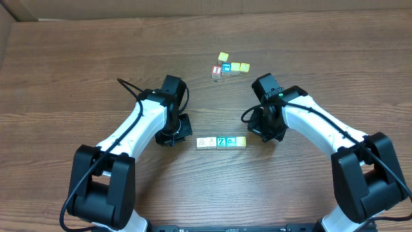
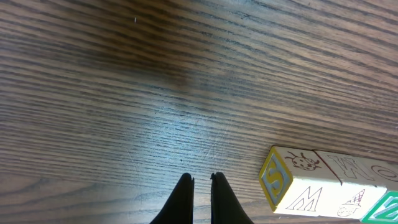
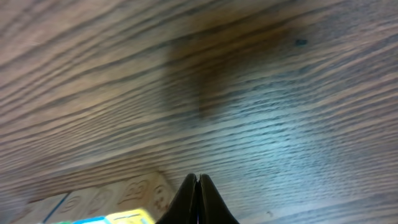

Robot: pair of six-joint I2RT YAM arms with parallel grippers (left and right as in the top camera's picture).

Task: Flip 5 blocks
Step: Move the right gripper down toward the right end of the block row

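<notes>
overhead view: the five blocks (image 1: 221, 142) lie in one straight row a little toward 6 o'clock from the middle of the table (image 1: 64, 58). they touch side by side. two white ones are at the 9 o'clock end, then come the green z block (image 1: 221, 142), the teal block (image 1: 231, 141) and the pale yellow block (image 1: 241, 140) at the 3 o'clock end.

in the left wrist view the left gripper (image 2: 201, 178) has its fingers (image 2: 180, 200) almost pressed together, with only a thin slit, and it pinches nothing. the end white block (image 2: 298, 183) lies at 3 o'clock of it, apart. in the right wrist view the right gripper (image 3: 197, 179) is fully pressed together and empty. this picture is blurred, so the pale shapes at 8 o'clock are probably the yellow end of the row.

i judge the step in hand is squaring up the row by pressing its two ends with the shut grippers. to do it well, keep both claws shut and press the row's 9 and 3 o'clock ends.

there is open wood at 12 and 6 o'clock of the row. the other cubes (image 1: 230, 67) sit well apart toward 12 o'clock and should stay untouched. the arms face each other across the row, so both should work together, one at each end.
</notes>
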